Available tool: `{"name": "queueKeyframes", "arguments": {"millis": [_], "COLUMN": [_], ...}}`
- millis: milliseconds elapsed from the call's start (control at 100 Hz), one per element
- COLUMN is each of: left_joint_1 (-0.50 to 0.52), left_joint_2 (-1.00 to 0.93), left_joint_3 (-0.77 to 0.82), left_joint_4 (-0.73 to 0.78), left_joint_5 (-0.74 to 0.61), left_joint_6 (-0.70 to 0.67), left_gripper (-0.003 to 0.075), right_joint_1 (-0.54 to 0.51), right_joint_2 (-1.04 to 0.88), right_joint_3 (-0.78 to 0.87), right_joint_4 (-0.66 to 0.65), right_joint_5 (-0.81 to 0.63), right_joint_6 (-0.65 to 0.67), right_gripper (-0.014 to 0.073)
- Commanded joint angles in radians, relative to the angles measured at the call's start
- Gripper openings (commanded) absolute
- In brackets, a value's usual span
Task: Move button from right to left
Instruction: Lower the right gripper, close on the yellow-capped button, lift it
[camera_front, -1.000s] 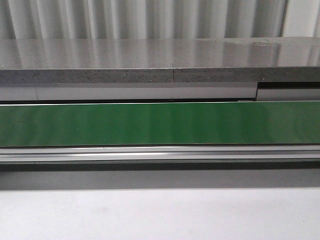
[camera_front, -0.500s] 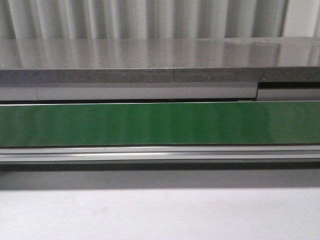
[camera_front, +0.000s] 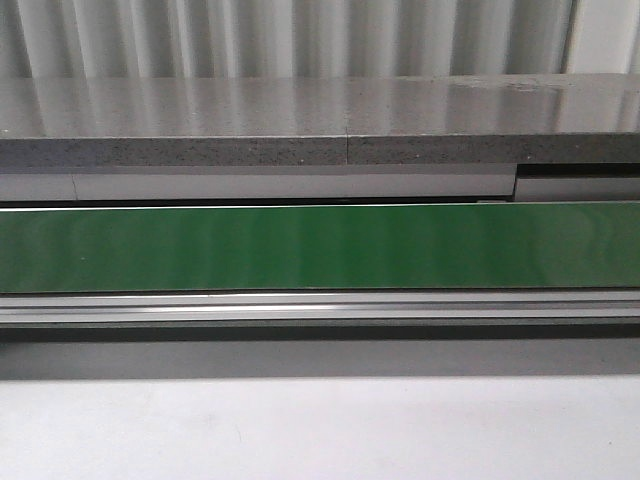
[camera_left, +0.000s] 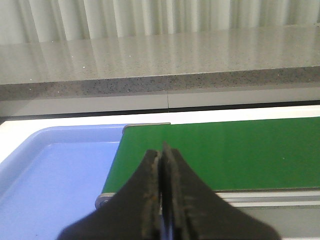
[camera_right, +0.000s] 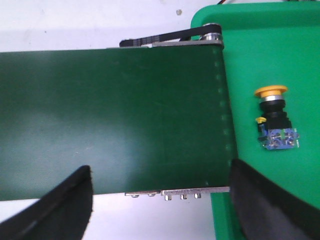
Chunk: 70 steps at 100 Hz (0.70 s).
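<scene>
In your front view, the green belt (camera_front: 320, 247) runs the full width of the frame, with an aluminium rail (camera_front: 320, 308) along its near edge and a grey speckled counter (camera_front: 320, 120) behind it; neither arm appears here. Refer to the right wrist view for the button (camera_right: 274, 120): it lies on its side in the green tray (camera_right: 270, 60), just beside the end of the belt (camera_right: 110, 120) but not touching it, with its yellow head toward the roller (camera_right: 212, 37) side and the blue and clear contact block at the opposite end. The right gripper (camera_right: 160, 210) is released; you see its two dark fingers (camera_right: 60, 210) spread wide, one at each lower corner of the frame, hanging over the belt end with nothing between them. The button sits apart from both fingers. In the left wrist view, the left gripper (camera_left: 161, 200) is clenched, its fingers (camera_left: 147, 200) pressed together with nothing visible between them. It hangs near the other end of the belt (camera_left: 220, 155), where a blue tray (camera_left: 55, 185) lies just beside the belt's end.
</scene>
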Motion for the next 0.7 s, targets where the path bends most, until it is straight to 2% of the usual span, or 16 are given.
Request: {"name": "queueKeyframes", "arguments": {"millis": [0, 300, 690], "left_joint_1": [-0.010, -0.010, -0.010], "left_joint_2": [-0.036, -0.036, -0.036], "left_joint_3": [0.023, 0.023, 0.023], "left_joint_4": [-0.002, -0.002, -0.002], "left_joint_5": [-0.083, -0.083, -0.083], "left_joint_6": [-0.003, -0.003, -0.003], "left_gripper": [-0.0020, -0.0020, -0.0020], "right_joint_1": [-0.014, -0.194, -0.424], "right_joint_2": [0.035, 0.120, 0.237], "right_joint_3": [-0.057, -0.105, -0.105], "right_joint_4": [-0.005, -0.012, -0.012], "right_joint_5": [-0.027, -0.027, -0.114], "right_joint_6": [-0.001, -0.001, 0.026], "right_gripper": [0.0662, 0.0647, 0.0647]}}
